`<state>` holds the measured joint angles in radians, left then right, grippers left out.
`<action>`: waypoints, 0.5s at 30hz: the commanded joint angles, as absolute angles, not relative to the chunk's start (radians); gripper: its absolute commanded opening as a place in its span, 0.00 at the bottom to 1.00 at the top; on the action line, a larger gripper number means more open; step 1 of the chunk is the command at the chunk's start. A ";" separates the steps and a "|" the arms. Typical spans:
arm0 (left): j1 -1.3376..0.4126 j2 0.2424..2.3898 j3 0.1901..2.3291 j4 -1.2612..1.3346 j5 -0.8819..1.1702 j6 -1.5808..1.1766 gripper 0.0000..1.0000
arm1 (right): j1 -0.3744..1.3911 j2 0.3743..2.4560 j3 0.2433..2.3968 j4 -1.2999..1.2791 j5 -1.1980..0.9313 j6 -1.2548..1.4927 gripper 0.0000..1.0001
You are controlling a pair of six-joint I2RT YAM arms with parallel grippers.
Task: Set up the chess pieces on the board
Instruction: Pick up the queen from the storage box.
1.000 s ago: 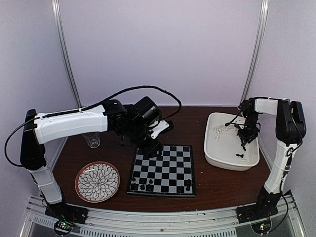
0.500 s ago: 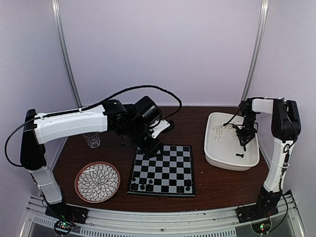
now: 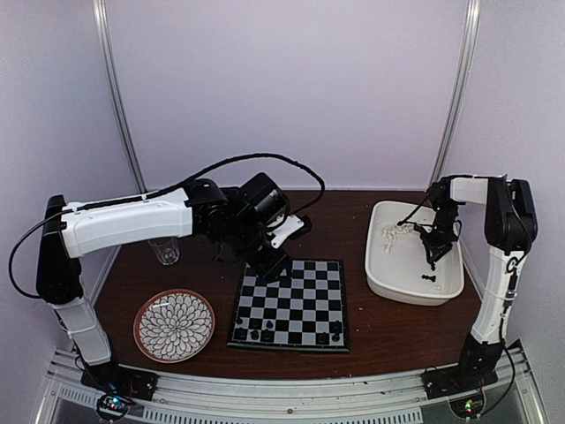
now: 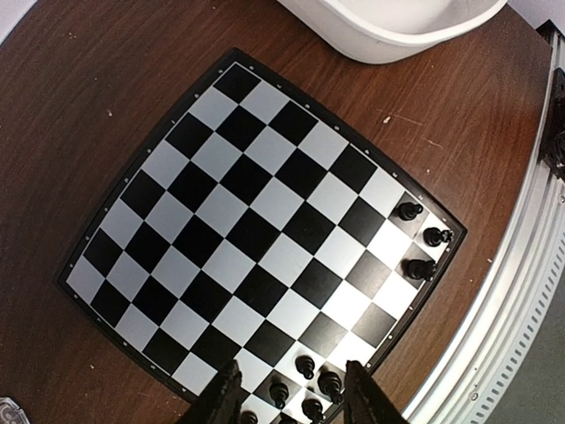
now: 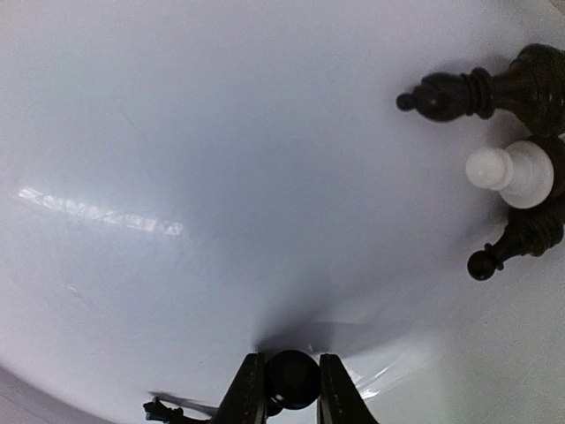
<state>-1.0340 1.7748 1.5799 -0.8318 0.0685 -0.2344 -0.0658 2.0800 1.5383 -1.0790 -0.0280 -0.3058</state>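
Right gripper [image 3: 433, 251] in tub [image 3: 395, 268]; left gripper [image 3: 270, 265] over board [image 3: 300, 311] edge.

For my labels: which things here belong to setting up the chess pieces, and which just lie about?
Job: flat black-and-grey checkered board; tiny black pieces on it; loose pieces in the white rectangular tub; small black piece in the right gripper.
Lying about: round flower-patterned plate; clear glass.

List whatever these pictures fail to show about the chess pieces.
- Right wrist view: black piece between the right fingers; body hidden by them and the bottom edge, type unreadable.
- Top view: white pieces in the tub; too small to count.
- Left wrist view: lowest black pieces, seen between the left fingers, cut off by the bottom edge; count unclear.
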 commanded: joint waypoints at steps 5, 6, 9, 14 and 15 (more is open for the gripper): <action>-1.035 1.720 1.546 -0.685 0.015 -0.218 0.40 | -0.075 1.772 1.546 -1.087 -0.391 -0.292 0.12; -1.038 1.701 1.528 -0.634 -0.017 -0.208 0.40 | -0.074 1.730 1.551 -1.090 -0.464 -0.293 0.12; -1.052 1.646 1.466 -0.457 -0.038 -0.147 0.41 | -0.047 1.604 1.552 -1.065 -0.641 -0.264 0.12; -1.123 1.536 1.251 0.055 -0.050 0.111 0.42 | 0.102 1.465 1.562 -0.996 -0.847 -0.206 0.13; -1.137 1.518 1.211 0.206 -0.044 0.175 0.42 | 0.133 1.443 1.557 -0.953 -0.882 -0.181 0.13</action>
<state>-1.0775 1.5986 1.3392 -0.3565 -0.0334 -0.0746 0.0292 1.4948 1.5574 -1.0370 -0.6407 -0.2535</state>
